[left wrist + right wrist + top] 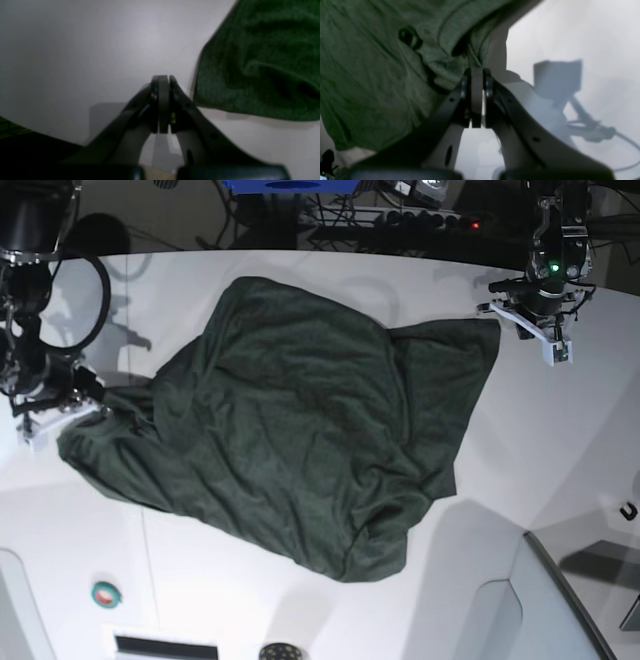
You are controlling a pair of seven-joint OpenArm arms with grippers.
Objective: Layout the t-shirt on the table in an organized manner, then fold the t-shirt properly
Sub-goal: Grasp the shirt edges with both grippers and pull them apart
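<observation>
The dark green t-shirt (300,440) lies crumpled in a broad wrinkled heap across the middle of the white table (560,460). In the base view my right gripper (100,402) is at the shirt's left edge. The right wrist view shows this gripper (477,70) shut, with folds of the t-shirt (370,75) bunched at its tips. My left gripper (500,310) stands by the shirt's far right corner. In the left wrist view the left gripper (163,80) is shut with nothing in it, over bare table (75,50), and the t-shirt (262,62) lies just to its right.
A small round green and red button (105,593) sits near the front left edge. Cables and a power strip (400,215) run behind the table's curved back edge. A grey panel (560,600) stands at the front right corner.
</observation>
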